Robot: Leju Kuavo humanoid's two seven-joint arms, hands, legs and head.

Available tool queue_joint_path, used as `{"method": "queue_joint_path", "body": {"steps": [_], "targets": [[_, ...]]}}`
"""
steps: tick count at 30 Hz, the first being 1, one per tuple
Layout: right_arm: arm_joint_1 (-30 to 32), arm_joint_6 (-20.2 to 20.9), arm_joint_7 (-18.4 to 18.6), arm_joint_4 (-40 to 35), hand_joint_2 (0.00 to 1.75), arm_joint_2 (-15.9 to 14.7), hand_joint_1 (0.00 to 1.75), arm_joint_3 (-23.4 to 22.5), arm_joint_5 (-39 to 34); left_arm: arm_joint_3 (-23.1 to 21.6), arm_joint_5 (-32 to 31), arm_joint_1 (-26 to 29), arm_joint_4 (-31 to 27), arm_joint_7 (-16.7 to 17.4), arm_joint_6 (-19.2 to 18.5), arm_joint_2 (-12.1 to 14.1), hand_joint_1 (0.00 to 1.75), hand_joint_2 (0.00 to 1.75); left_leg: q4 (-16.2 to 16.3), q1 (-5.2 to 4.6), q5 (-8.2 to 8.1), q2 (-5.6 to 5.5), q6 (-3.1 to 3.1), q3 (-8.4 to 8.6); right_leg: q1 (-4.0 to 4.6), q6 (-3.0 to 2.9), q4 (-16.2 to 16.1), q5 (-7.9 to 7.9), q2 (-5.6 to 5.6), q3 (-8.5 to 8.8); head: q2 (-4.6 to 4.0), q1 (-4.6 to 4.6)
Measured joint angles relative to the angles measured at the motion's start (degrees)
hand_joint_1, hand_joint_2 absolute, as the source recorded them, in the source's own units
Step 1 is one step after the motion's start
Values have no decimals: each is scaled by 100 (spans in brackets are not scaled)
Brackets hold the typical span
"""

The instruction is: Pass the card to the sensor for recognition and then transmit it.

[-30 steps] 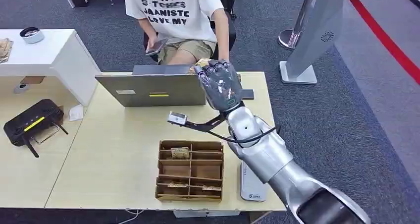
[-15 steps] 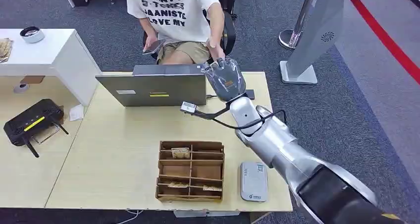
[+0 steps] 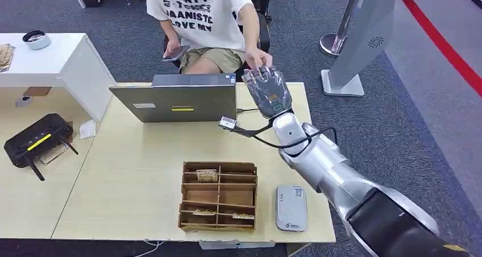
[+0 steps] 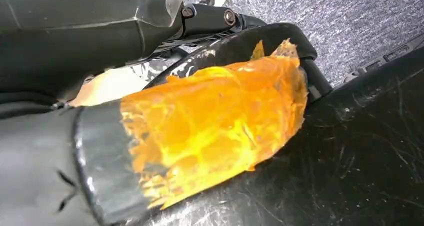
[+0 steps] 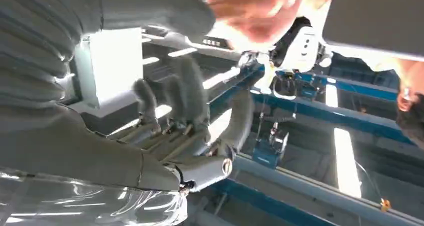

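Card: I cannot tell where it is lying; in the head view the right hand (image 3: 268, 91) is reaching over the table's (image 3: 131, 171) far edge, beside the laptop (image 3: 176, 102), its fingertips meeting a seated person's hand (image 3: 258, 58). The grey sensor (image 3: 291, 208) is lying near the front edge, just beside the wooden divided box (image 3: 219, 195). In the right wrist view, the fingers (image 5: 172, 98) are standing apart, gripping nothing visible, under the person's hand (image 5: 250, 11).
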Motion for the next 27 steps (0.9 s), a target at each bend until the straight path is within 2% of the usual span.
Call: {"method": "queue_joint_path", "body": {"steps": [3, 4, 12, 14, 16, 19, 23, 26, 27], "targets": [[1, -9, 44, 13, 175, -15, 0, 26, 0, 0, 13, 1, 0, 0, 0, -2, 0, 0, 0, 0, 0, 0, 0, 0, 0, 0, 0, 0, 0, 0, 0, 0], [0, -24, 78, 20, 0, -20, 0, 50, 0, 0, 15, 1, 0, -2, 0, -2, 0, 0, 0, 0, 0, 0, 0, 0, 0, 0, 0, 0, 0, 0, 0, 0], [24, -232, 214, 35, 0, -59, 0, 166, 0, 0, 70, 6, 0, -9, 35, -2, 0, 0, 0, 0, 0, 0, 0, 1, 0, 0, 0, 0, 0, 0, 0, 0], [178, -492, 184, -139, 0, -72, 0, 45, 0, 0, 113, 14, 0, -44, 63, -2, 0, 0, 0, 1, 0, 0, 0, 1, 1, 0, 0, 0, 0, 0, 0, 2], [425, -525, 67, -420, 0, -74, 0, -182, -11, 2, 142, 21, 0, -46, 79, -2, 0, 0, 0, 1, -1, -1, 0, 0, 1, 0, 0, -1, 0, 0, 0, -2], [999, -575, -355, -1217, 0, -74, 0, -757, -349, 2, 203, 37, 0, -52, 109, -4, 0, 0, -1, 1, -2, -5, 1, -2, 2, 2, 0, -3, -4, 0, 0, -2], [1878, -581, -1365, -2482, 0, -17, 0, -1498, -1931, 4, 275, 50, 0, -68, 120, -7, 0, 0, -1, 1, -2, -21, 2, -12, 0, 7, -1, -9, -20, -2, 0, 0], [2269, -579, -1741, -3166, 0, 15, 0, -1900, -2483, 7, 300, 49, 0, -101, 122, -7, 0, 0, -1, 0, -2, -18, 2, -10, 0, 7, -2, -9, -16, -3, 0, 0], [2429, -575, -2090, -3493, 0, 48, 0, -2030, -3204, 11, 332, 51, 0, -103, 129, -7, 0, 0, -1, 0, -2, -20, 2, -10, 0, 7, -2, -9, -19, -3, 0, 2]]}}
